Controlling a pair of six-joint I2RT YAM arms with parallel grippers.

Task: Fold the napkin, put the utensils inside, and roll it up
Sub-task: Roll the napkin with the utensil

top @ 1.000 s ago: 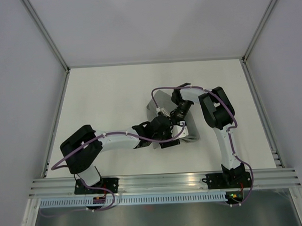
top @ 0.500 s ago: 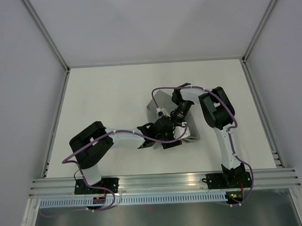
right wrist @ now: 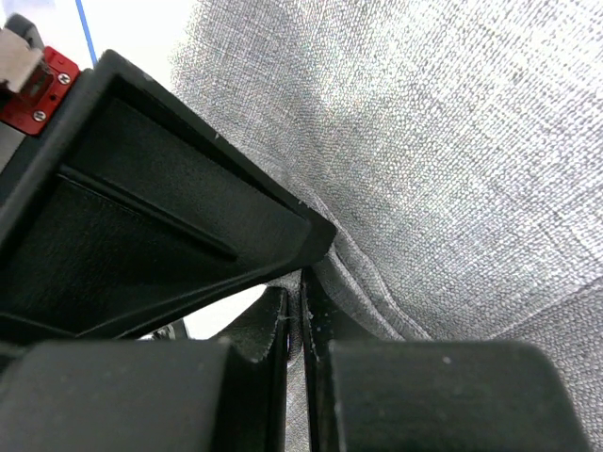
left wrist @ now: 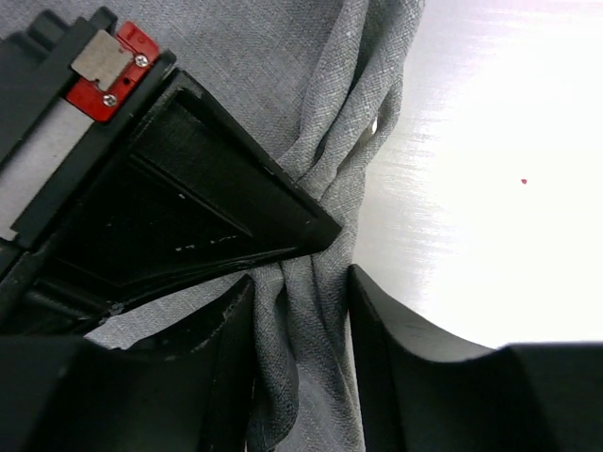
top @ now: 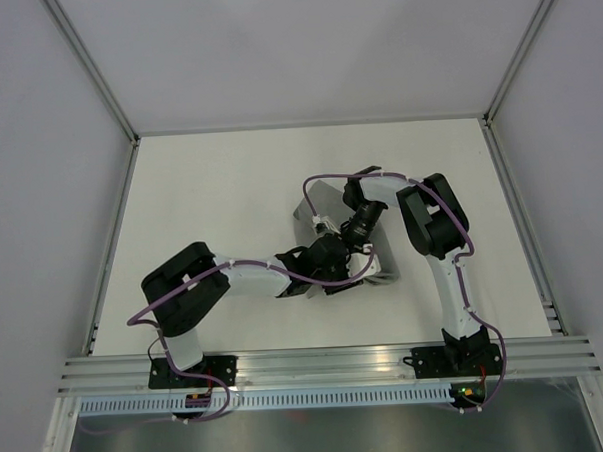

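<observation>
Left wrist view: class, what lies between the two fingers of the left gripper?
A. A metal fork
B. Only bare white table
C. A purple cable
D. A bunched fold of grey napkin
D. In the left wrist view, a gathered ridge of the napkin runs through the gap of the left gripper, with a finger standing on each side of it.

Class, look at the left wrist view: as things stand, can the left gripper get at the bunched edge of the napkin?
Probably yes. The left gripper already has a bunched fold of the napkin between its fingers, and nothing blocks it, though the jaws do not look fully closed.
</observation>
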